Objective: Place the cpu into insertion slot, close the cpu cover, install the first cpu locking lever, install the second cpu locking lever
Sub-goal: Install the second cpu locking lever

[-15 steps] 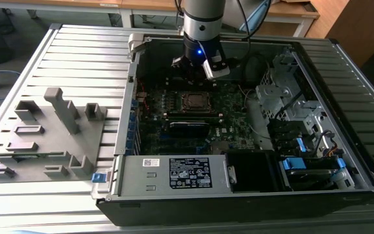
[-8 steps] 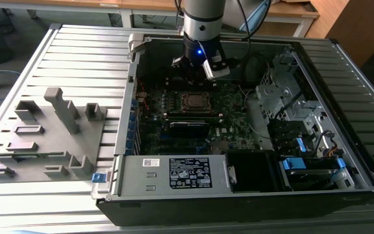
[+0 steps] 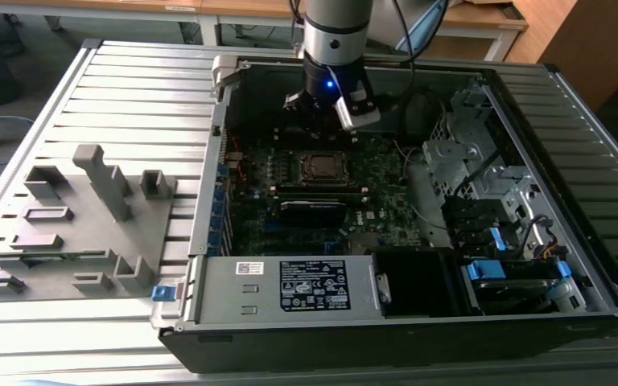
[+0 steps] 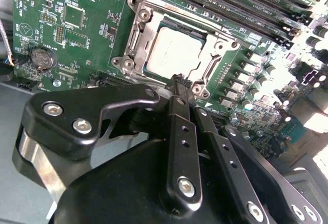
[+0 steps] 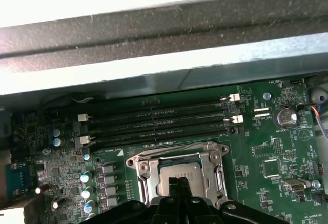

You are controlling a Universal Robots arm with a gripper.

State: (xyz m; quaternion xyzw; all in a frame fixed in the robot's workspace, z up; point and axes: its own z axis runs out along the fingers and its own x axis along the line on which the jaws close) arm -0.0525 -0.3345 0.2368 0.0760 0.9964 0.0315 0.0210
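The cpu [image 4: 173, 51] lies flat in the insertion slot [image 4: 154, 75] on the green motherboard, its grey top showing. Over it, the silver cpu cover [image 4: 134, 34] lies down as a frame around the chip. In the first wrist view the cpu [image 5: 180, 171] and the cpu cover [image 5: 141, 165] sit just beyond my fingertips. My gripper [image 4: 180, 80] is shut with nothing between its fingers, and its tips hover at the socket's edge. In the exterior view my gripper [image 3: 325, 112] hangs inside the case just behind the socket [image 3: 320, 165]. I cannot tell whether the thin locking levers beside the frame are latched.
Several black memory slots [image 5: 159, 124] run alongside the socket. The metal case wall [image 5: 164, 65] stands close behind them. A coin battery [image 5: 285, 116] sits on the board. At the exterior view's left, a grey fixture block [image 3: 73, 225] rests on the slatted table. Drive bays [image 3: 502, 209] fill the case's right.
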